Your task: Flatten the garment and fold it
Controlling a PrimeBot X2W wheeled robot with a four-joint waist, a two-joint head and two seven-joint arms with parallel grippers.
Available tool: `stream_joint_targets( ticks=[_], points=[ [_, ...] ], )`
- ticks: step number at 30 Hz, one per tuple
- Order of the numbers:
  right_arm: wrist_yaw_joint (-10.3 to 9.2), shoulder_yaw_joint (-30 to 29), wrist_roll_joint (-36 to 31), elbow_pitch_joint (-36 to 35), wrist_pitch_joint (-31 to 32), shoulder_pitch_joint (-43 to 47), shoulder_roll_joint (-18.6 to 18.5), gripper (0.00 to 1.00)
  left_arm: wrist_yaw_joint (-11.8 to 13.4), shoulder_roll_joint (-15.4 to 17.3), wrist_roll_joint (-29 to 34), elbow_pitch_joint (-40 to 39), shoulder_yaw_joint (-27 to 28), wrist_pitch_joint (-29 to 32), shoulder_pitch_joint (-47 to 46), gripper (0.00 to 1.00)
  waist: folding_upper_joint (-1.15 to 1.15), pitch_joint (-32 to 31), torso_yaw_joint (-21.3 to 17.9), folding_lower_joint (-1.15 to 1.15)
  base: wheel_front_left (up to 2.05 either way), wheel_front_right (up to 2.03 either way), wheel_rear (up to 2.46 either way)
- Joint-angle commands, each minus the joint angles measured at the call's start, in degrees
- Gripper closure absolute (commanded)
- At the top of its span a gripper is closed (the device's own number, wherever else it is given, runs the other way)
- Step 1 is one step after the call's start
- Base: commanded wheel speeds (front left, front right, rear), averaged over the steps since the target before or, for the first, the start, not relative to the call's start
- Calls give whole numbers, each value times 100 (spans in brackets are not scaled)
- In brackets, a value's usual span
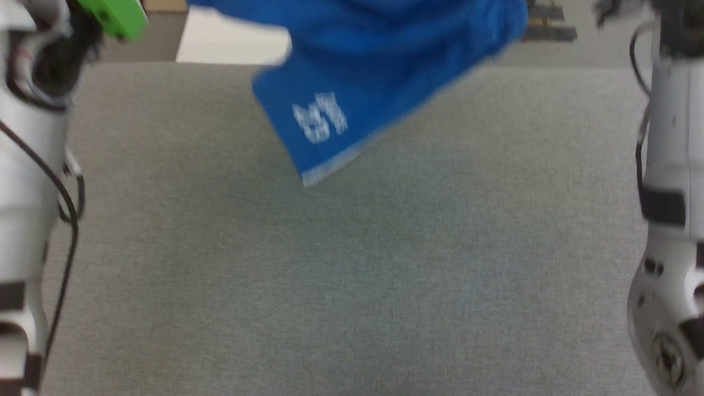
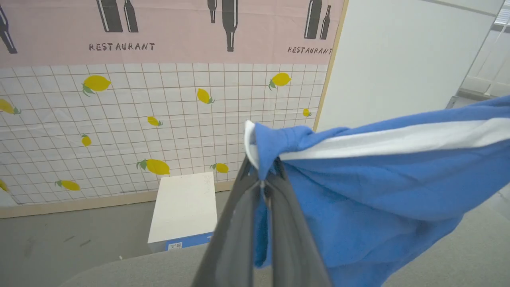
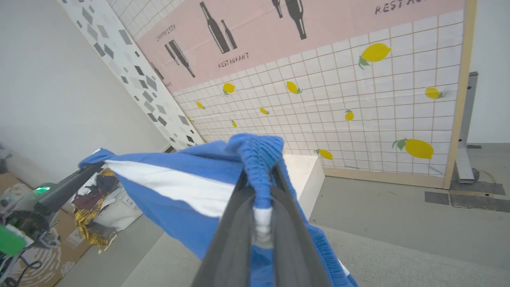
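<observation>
My left claw was pinched tight on a corner of the blue shorts, by the white band. My right claw pinched the stretchy waist. The shorts hung at the top middle of the head view, above the gray table. I think they were soft, light and floppy, so holding two far-apart edges seemed best.

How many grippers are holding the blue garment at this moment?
2. The left gripper pinches the garment at a corner beside its white band; the right gripper pinches its ribbed edge. It hangs between them above the grey surface.
</observation>
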Motion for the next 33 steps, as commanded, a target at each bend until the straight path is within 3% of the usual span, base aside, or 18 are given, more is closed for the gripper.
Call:
stream_joint_targets(
  ticks=[1, 9, 16, 21, 26, 33],
  points=[
    [-8, 36, -112, 225, -248, -320, -14, 100, 60, 18, 173, 144, 4, -163, -295, 100, 0, 418, -197, -1, 0, 0, 0],
    [-8, 174, -596, 1425, -1636, -1438, -14, 100, 148, -121, 664, 954, 18, -1231, -1105, 100, 0, 794, -220, -1, 0, 0, 0],
    [-8, 534, -532, 1781, -1761, -854, -14, 100, -28, -228, 469, 1364, -290, -1487, -529, 100, 0, 756, -135, -1, 0, 0, 0],
    [-8, 751, -209, 1080, -1593, 497, -128, 100, -69, -180, 193, 1135, -617, -1662, 379, 100, 0, 483, -80, -1, 0, 0, 0],
    [-8, 901, 162, -143, -1234, 2390, -412, 100, -37, -70, -186, 634, -655, -1820, 1774, 100, 0, 15, -81, -1, 0, 0, 0],
    [-8, 591, 672, -1739, -420, 5056, -376, 100, 664, -33, -643, -498, -596, -1803, 4032, 100, 0, -541, -11, -1, 0, 0, 0]
  ],
)
